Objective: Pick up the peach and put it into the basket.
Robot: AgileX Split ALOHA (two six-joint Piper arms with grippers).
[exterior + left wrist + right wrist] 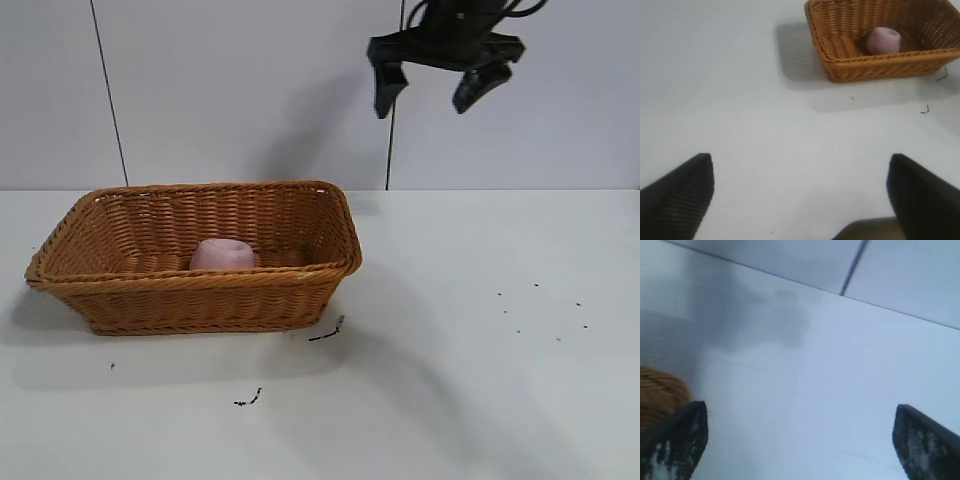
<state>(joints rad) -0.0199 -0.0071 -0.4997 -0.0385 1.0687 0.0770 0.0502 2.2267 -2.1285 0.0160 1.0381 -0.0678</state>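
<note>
Peach (222, 255) sits inside the basket (150, 290), resting on the woven floor near the middle and close to the front wall – so the placing step looks done, judging by how things lie. The right gripper (436, 82) hangs high above the table (480, 330), up against the back wall and off to the right of the basket, with its fingers spread apart and nothing between them. The left gripper (800, 195) shows only in its own wrist view, well above bare table well away from the basket, its fingers also wide apart and empty. What seems left is only for the arms to go to rest; no further grasp looks called for. Room to move is generous – the table to the right of the basket is bare apart from a few small dark specks (540, 310) and two dark scraps (290, 365) near the basket's front corner. The flared, braided rim is the one edge to mind, and both grippers are well clear of it.
</note>
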